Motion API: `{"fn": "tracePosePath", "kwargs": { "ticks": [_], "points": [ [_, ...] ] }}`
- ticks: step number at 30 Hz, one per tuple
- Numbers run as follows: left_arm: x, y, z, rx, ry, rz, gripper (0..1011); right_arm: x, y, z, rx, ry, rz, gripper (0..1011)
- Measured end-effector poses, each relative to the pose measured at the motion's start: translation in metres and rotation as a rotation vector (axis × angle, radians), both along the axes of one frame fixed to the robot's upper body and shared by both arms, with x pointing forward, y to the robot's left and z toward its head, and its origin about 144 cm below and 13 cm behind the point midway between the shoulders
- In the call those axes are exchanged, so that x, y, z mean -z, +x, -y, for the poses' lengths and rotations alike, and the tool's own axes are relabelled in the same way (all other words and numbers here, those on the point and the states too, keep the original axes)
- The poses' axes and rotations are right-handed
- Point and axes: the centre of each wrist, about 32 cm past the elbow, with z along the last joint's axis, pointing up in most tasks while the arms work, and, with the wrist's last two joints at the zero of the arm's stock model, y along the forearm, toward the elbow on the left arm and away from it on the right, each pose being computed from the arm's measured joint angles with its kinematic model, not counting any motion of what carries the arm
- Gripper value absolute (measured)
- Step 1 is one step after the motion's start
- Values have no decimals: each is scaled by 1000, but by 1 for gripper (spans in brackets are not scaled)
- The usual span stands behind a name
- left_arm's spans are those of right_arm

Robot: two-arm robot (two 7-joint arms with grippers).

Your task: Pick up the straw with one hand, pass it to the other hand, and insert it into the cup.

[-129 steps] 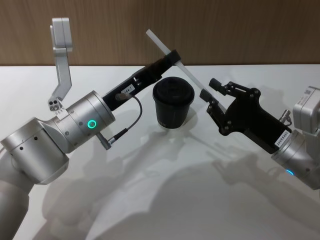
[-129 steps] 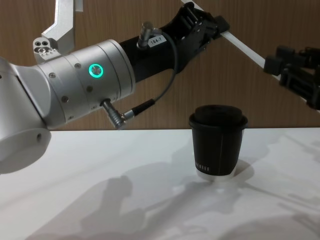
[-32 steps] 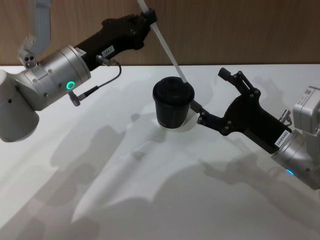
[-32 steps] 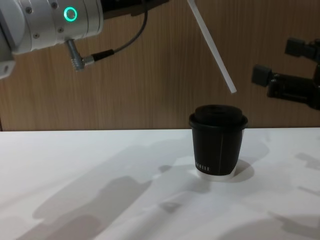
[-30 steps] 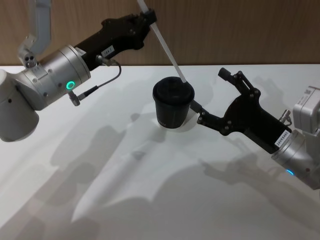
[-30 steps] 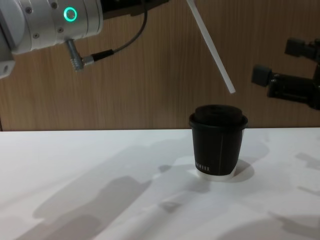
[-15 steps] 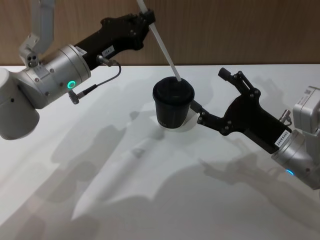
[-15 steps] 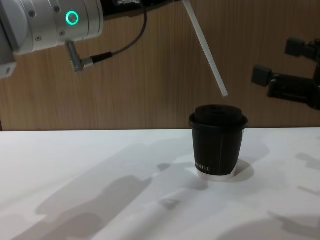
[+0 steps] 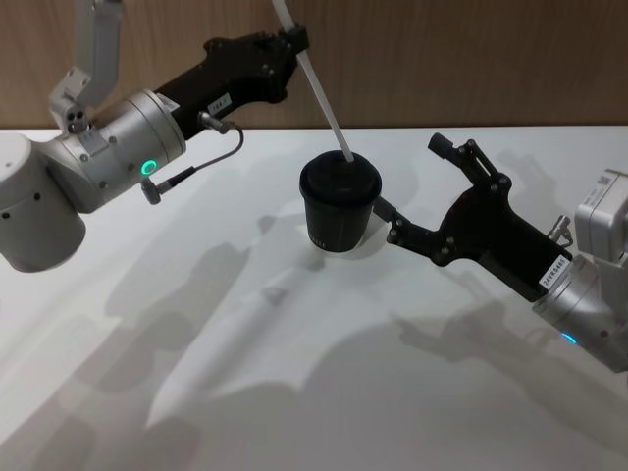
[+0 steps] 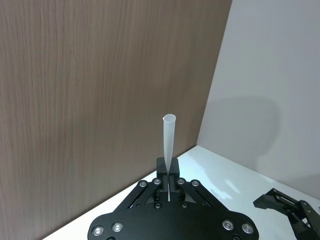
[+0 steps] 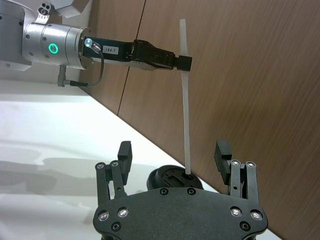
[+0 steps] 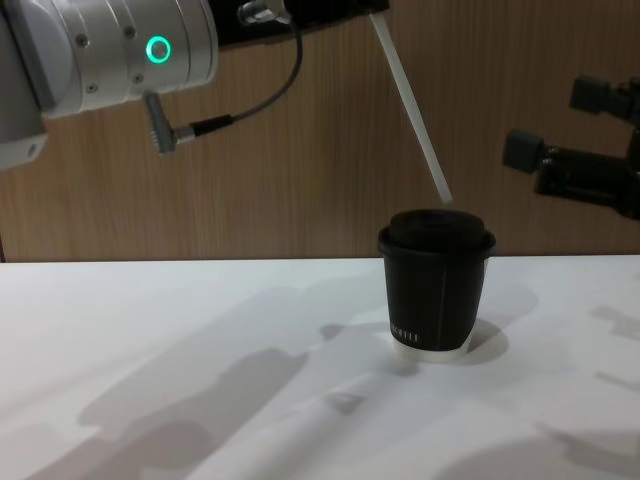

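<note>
Lower now vs a sec ago, straw (image 9: 319, 88) tip just over cup (image 9: 339, 211) lid, we can't tell if touching, straw tilted, upper part clamped in our left gripper (image 9: 295, 40), our right gripper (image 9: 410, 179) jaws wide apart, empty, just beside cup on table (image 9: 294, 392).

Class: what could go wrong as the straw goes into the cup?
1. The straw hangs tilted in the left gripper, its tip just above the lid of the cup, so it may miss the opening and skid off.
2. Nothing holds the cup. The right gripper is open beside it, so a sideways push might tip it.
</note>
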Motion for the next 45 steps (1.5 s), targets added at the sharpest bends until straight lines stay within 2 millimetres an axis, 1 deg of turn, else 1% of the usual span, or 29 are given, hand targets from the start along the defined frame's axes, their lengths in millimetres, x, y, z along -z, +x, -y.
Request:
{"fn": "tracePosePath", "kwargs": {
  "ticks": [26, 45],
  "points": [
    [1, -2, 0, -42, 31, 16, 18, 0, 0, 0, 0, 0, 0, 1001],
    [1, 2, 5, -30, 61, 15, 18, 0, 0, 0, 0, 0, 0, 1001]
  ]
}}
